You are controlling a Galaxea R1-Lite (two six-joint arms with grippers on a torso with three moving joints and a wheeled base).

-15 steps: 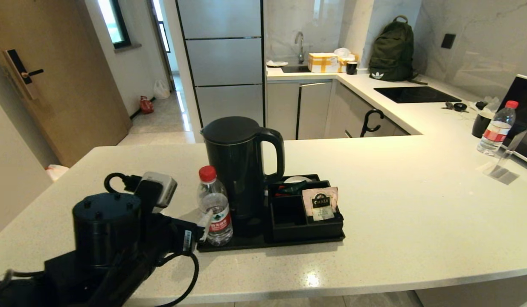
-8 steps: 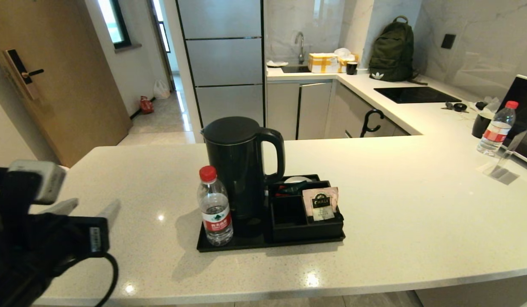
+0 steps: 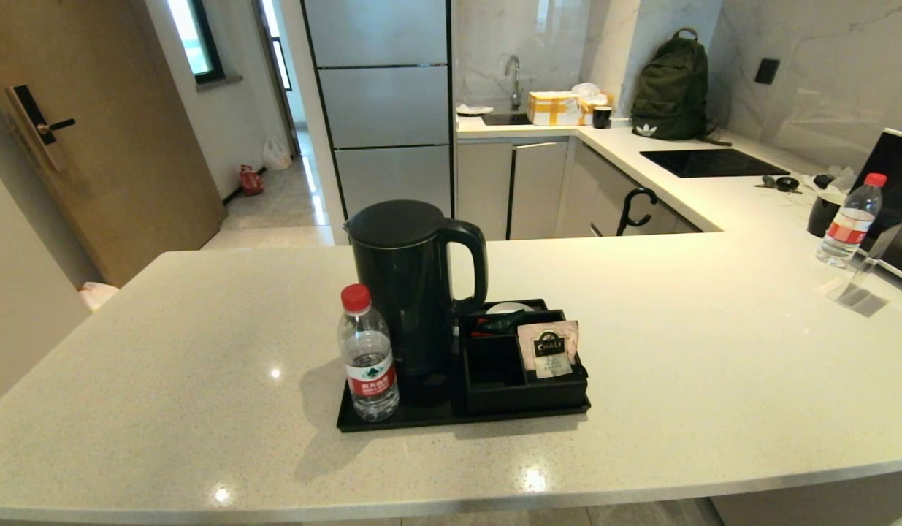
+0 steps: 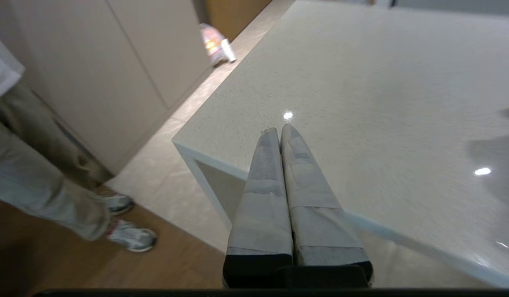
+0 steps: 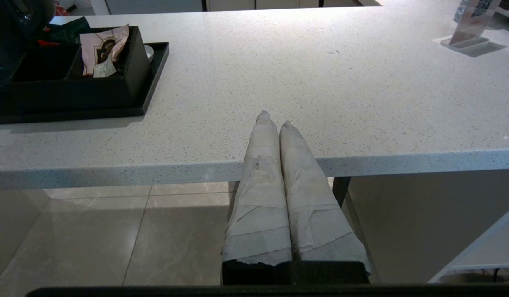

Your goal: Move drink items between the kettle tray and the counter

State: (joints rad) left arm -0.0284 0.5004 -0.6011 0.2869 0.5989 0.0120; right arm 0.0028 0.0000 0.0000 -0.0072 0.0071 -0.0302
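Note:
On the white counter (image 3: 677, 351) lies the black kettle tray (image 3: 414, 418). A clear water bottle (image 3: 367, 354) with a red cap stands at its front left corner. Behind the bottle rises the tall black kettle (image 3: 410, 281). A pinkish tea sachet (image 3: 547, 348) leans in the tray's compartment box (image 3: 520, 383), and it shows in the right wrist view too, as the sachet (image 5: 102, 49). Neither arm appears in the head view. My left gripper (image 4: 279, 131) is shut and empty, off the counter's left corner. My right gripper (image 5: 274, 119) is shut and empty, low at the counter's front edge.
A second water bottle (image 3: 851, 219), a small black cup (image 3: 823, 213) and a clear sign stand (image 3: 856, 292) sit at the far right. A person's legs and shoes (image 4: 126, 235) stand on the floor beside the counter's left corner. A backpack (image 3: 672, 88) is far behind.
My left arm moved away from the water bottle on the tray, drew back to the left and left the head view. Its fingers went from open to shut.

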